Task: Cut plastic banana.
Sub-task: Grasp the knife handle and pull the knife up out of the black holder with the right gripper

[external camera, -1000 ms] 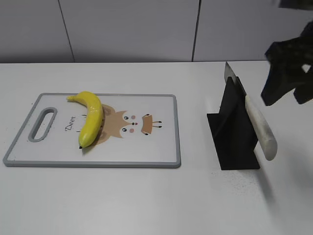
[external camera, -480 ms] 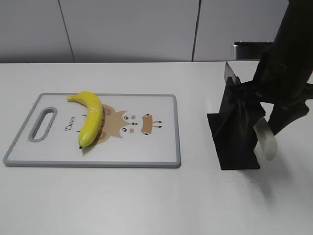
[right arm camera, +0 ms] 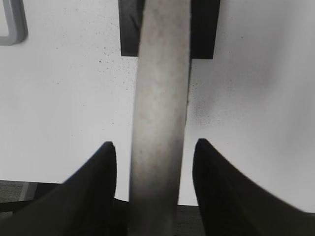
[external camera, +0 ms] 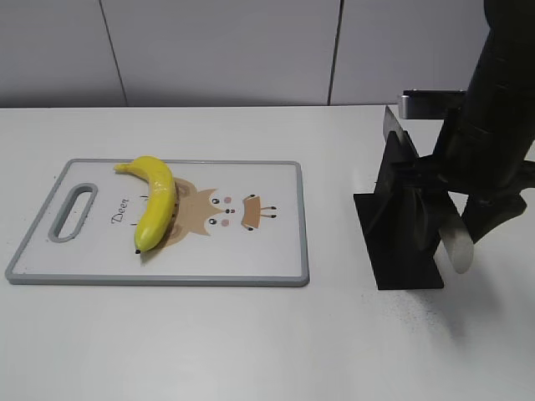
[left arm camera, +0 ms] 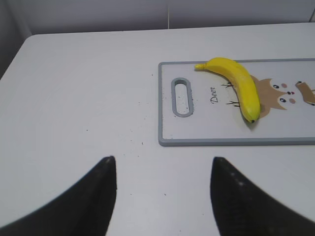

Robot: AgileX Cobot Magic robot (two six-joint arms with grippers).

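The plastic banana [external camera: 155,200] lies on the left part of a white cutting board [external camera: 267,259], stem toward the back; it also shows in the left wrist view [left arm camera: 236,86]. A knife with a pale handle [external camera: 456,242] rests slanted in a black stand [external camera: 401,234] at the right. My right gripper [external camera: 460,225] is down around the handle. In the right wrist view the handle [right arm camera: 160,113] runs between the open fingers [right arm camera: 155,152], with gaps on both sides. My left gripper [left arm camera: 162,164] is open and empty over bare table left of the board.
The cutting board [left arm camera: 197,137] has a grey rim, a handle slot [left arm camera: 181,96] and a deer drawing. The white table meets a grey wall [external camera: 226,50] at the back. The black stand's base [right arm camera: 167,29] lies just beyond the right fingers.
My right arm has come down from the upper right onto the knife handle, and its fingers now straddle it. The banana, board and stand have not moved.
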